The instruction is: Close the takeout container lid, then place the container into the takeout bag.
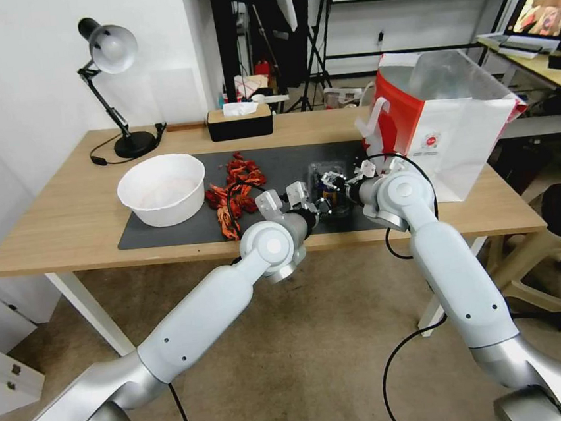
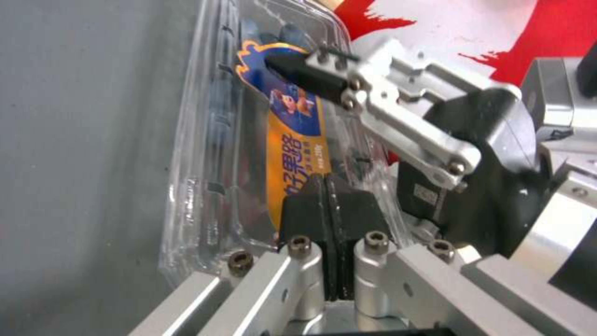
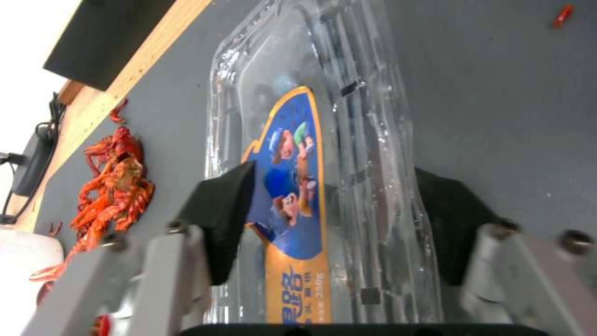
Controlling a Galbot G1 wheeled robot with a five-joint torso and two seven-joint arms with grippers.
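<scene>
The takeout container [image 1: 331, 191] is seen on the dark mat [image 1: 163, 231] of the tabletop [image 1: 63, 218], beside the takeout bag [image 1: 448, 135]. It is straddled by the right end effector [image 3: 329, 219], fingers spread wide. The left end effector [image 2: 328, 210], pads pressed together, is laid against the stickered lid [image 2: 292, 140].

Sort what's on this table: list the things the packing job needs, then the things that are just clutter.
Job:
takeout container
lid
takeout bag
left tool
right tool

Clutter:
white bowl
red crayfish
tissue box
desk lamp
</scene>
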